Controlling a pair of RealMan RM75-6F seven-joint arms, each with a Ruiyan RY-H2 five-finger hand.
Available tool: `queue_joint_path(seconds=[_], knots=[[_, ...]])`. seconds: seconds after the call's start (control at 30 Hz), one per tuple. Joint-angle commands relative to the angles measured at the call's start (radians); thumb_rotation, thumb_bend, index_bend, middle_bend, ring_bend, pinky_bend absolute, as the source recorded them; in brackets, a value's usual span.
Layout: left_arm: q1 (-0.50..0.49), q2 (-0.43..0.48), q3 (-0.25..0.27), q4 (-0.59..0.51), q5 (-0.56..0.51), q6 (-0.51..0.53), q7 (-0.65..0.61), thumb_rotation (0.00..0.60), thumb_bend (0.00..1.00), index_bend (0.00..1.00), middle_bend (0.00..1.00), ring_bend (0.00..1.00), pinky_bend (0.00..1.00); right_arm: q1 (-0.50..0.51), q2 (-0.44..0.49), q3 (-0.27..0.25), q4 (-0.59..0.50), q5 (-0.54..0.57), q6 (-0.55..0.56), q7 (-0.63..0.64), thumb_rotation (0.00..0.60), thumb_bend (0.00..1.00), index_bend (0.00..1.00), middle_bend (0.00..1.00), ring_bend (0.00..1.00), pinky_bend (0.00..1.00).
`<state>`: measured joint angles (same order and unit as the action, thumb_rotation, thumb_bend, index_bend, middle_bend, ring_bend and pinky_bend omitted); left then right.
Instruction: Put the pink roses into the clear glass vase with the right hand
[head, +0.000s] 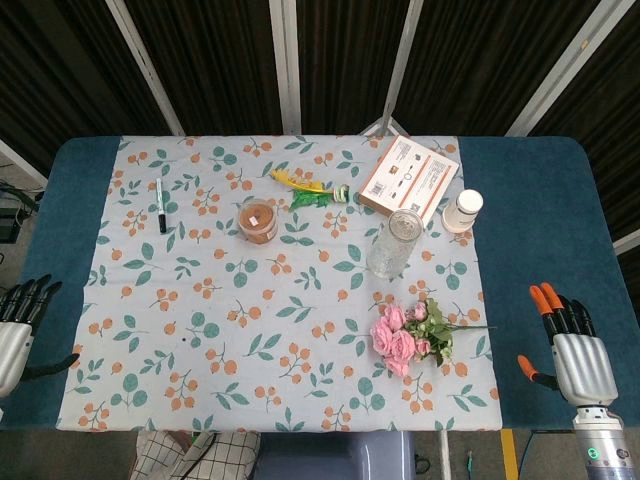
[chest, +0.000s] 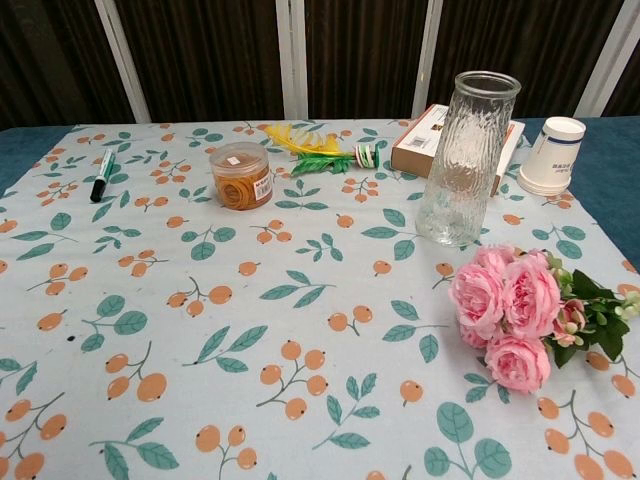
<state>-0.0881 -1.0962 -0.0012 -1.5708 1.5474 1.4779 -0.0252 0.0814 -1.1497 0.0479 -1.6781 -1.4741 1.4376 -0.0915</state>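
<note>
Pink roses (head: 402, 338) are being seen lying flat on the floral tablecloth (head: 200, 300), nr the table's right-front area, blooms pointing to the left, stems and leaves trailing off to the right. Clear glass vase (head: 394, 243) is being seen standing upright just behind the roses, apart from them, nothing seen inside.

Right hand (head: 568, 345) is being held over the blue table edge (head: 540, 200), well apart from roses and vase; fingers spread, nothing held. Left hand (head: 22, 322) is being held at the left edge, fingers apart, nothing held.

Other items being noted at the back: cardboard box (head: 409, 178) behind the vase, white paper cup (head: 462, 211) turned upside down to its right, yellow-green feather item (head: 305, 190), lidded tub of rubber bands (head: 258, 221), black marker (head: 160, 206) far left.
</note>
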Motion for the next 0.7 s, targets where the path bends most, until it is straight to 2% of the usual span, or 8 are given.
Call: queue_joint_path(seconds=[0.03,0.47,0.7], knots=[[0.000,0.001,0.001,0.000,0.002,0.001,-0.003,0.600,0.00,0.00,0.00,0.00,0.00,0.000,-0.002,0.000,0.001,-0.004,0.003,-0.001,0.600,0.30,0.00,0.00,0.00,0.00],[-0.003,0.001,-0.002,-0.006,0.002,-0.001,-0.006,0.600,0.00,0.00,0.00,0.00,0.00,-0.004,0.003,-0.003,-0.015,-0.017,0.012,0.012,0.600,0.30,0.00,0.00,0.00,0.00],[-0.002,0.003,-0.002,-0.004,0.002,0.000,-0.015,0.600,0.00,0.00,0.00,0.00,0.00,0.017,0.001,-0.010,-0.086,-0.013,-0.036,0.021,0.600,0.30,0.00,0.00,0.00,0.00]])
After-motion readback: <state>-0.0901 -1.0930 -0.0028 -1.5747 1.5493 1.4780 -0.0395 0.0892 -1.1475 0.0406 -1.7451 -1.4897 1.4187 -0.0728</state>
